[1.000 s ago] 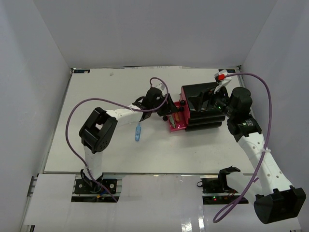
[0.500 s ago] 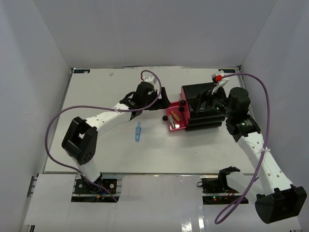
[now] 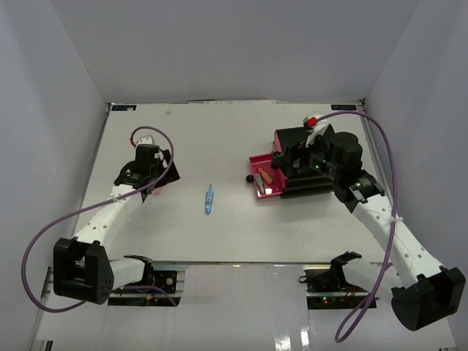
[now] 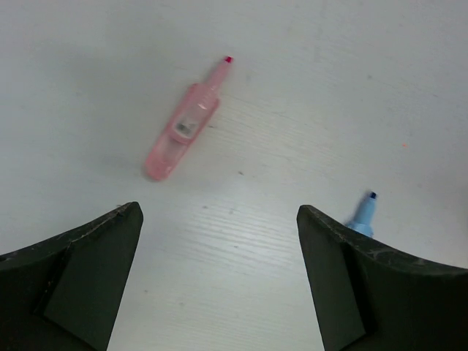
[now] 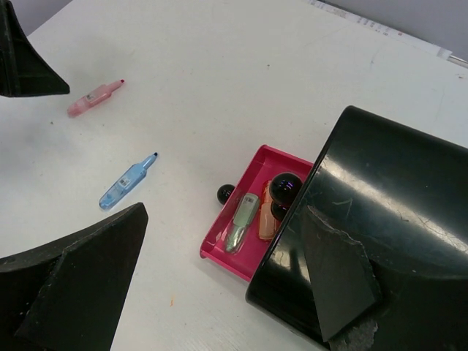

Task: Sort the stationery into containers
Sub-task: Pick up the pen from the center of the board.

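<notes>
Stationery is split between counter and drawer. A pink pen (image 4: 183,128) lies slanted on the white counter (image 3: 183,234) in the upper left of the left wrist view, its red tip pointing up and to the right. The left hand (image 4: 218,219) hangs above it with both dark fingers (image 4: 80,270) spread wide and nothing between them.

A light-blue piece (image 3: 210,199) lies alone near the middle of the overhead view, well apart from the pink pen (in the left wrist view only its tip peeps out past the finger at lower right).

Right of centre in the overhead view stands the black cabinet (image 3: 314,186), with one magenta drawer (image 5: 219,252) pulled out toward the left. Inside it a grey-green pen (image 5: 241,218) and an orange pen (image 5: 265,216) lie side by side, and a round black knob (image 5: 225,194) sits at its front.

The right hand (image 5: 227,219) hovers over the cabinet's top, likewise released and gripping nothing.
</notes>
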Robot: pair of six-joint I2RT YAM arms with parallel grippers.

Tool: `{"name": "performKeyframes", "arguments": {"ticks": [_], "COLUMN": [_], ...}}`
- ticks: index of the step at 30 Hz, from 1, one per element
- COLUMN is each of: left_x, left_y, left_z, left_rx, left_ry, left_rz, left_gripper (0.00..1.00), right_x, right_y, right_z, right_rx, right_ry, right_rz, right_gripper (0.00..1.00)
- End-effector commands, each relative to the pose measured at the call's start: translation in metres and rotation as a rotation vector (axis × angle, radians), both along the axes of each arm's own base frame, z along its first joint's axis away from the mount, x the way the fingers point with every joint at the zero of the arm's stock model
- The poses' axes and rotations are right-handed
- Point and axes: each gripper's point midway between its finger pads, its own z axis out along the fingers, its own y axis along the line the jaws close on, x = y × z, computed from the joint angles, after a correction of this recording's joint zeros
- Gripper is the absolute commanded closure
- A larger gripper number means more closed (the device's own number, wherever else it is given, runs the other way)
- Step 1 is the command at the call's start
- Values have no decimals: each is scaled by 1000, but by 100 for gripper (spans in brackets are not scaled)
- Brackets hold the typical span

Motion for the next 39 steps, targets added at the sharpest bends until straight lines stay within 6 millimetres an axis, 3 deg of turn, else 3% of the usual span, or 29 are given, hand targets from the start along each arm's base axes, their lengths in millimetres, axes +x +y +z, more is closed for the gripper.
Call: {"name": "performKeyframes", "arguments": {"ticks": [1, 4, 13, 23, 28, 36, 39], "left_x": [-9, -6, 22, 2, 5, 12, 10], "left_y": [51, 66, 63, 63, 60, 60, 52], "left_z": [1, -11, -45, -86, -95, -107, -110], "left_rx": [86, 72, 30, 66, 63, 86, 62], "left_ry": [12, 35, 75, 163, 176, 209, 213], "left_rz": [74, 108, 60, -5, -36, -83, -122], "left_gripper": [2, 2, 6, 13, 21, 24, 30], "right_x": [3, 0, -8, -9, -8, -10, -10], "right_y": [5, 10, 13, 14, 12, 11, 11], "right_z": [21, 21, 25, 23, 21, 22, 22], "right_rx": [13, 24, 44, 41, 36, 35, 34], "right_ry": [-61, -60, -88, -97, -97, -105, -106], "right_rz": [16, 44, 66, 69, 64, 60, 60], "right_gripper": [9, 9, 9, 9, 10, 9, 10]}}
